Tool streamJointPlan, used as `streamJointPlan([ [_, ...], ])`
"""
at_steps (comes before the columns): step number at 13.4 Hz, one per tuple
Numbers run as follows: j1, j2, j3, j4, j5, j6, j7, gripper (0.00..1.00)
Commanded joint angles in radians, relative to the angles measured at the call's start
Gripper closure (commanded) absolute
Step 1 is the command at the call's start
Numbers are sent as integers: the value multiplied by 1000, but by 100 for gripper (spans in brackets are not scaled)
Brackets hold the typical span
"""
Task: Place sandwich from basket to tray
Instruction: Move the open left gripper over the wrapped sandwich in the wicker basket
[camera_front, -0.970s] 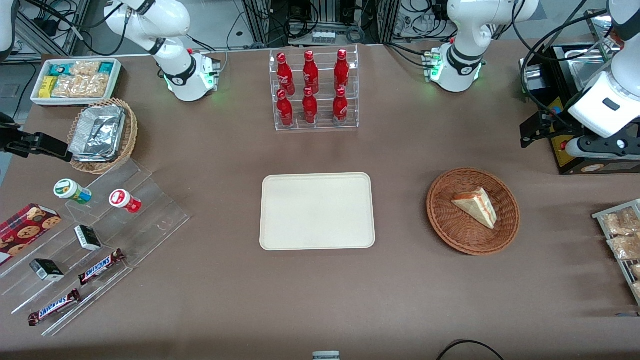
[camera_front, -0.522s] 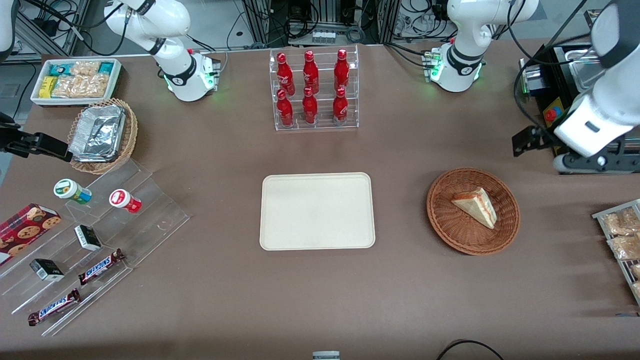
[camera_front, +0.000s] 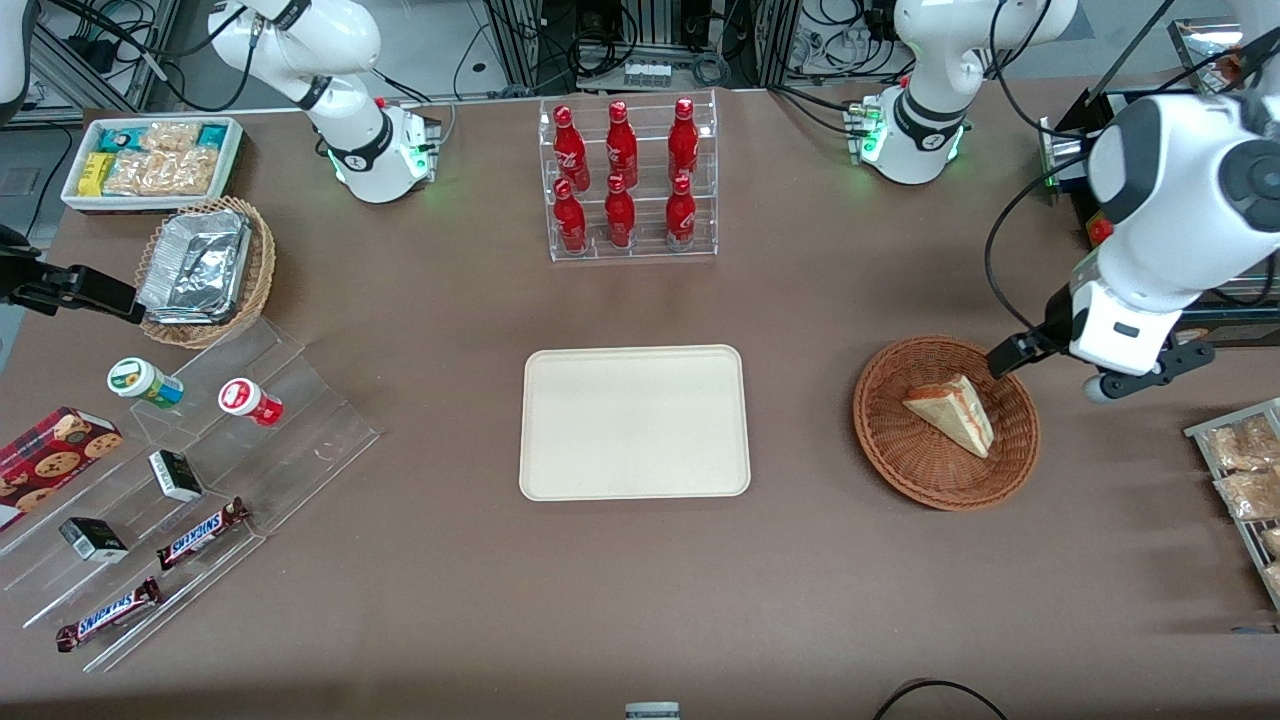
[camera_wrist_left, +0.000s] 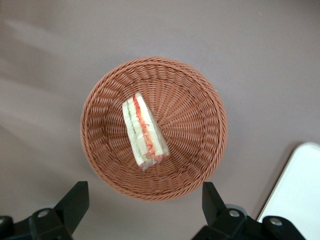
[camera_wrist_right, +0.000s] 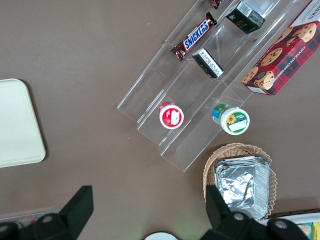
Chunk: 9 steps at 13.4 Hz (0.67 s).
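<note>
The sandwich (camera_front: 950, 412), a pale wedge with red and green filling along its cut side, lies in the round reddish-brown basket (camera_front: 880, 440). In the left wrist view the sandwich (camera_wrist_left: 144, 132) sits near the middle of the basket (camera_wrist_left: 200, 150). My gripper (camera_front: 1050, 372) hangs above the basket's rim on the working arm's side. It is open, and its black fingers (camera_wrist_left: 75, 205) straddle bare table just outside the rim with nothing between them. The cream tray (camera_front: 634, 422) lies bare beside the basket, toward the parked arm's end, and its corner (camera_wrist_left: 295, 200) shows from the wrist.
A clear rack of red bottles (camera_front: 628, 180) stands farther from the camera than the tray. A black machine (camera_front: 1150, 200) and a rack of snack packets (camera_front: 1240, 470) flank the working arm. A stepped acrylic display (camera_front: 200, 450), a foil-filled tan basket (camera_front: 205, 270) and a white bin (camera_front: 150, 160) lie toward the parked arm's end.
My gripper has swung away from the black machine, coming nearer the camera and toward the basket until it hangs at the rim. The sandwich, basket and tray have not moved.
</note>
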Motion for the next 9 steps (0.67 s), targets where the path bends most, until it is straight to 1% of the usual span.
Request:
streamJointPlan([
  [1,5,-5,-9,-83,19,78,-121,0],
  [4,7,27,-7,-163,19,180,-230,0],
  [6,7,74,-9,-184,20,239,-322,0],
  [9,7,108,-7,-218,20,311,-345,0],
])
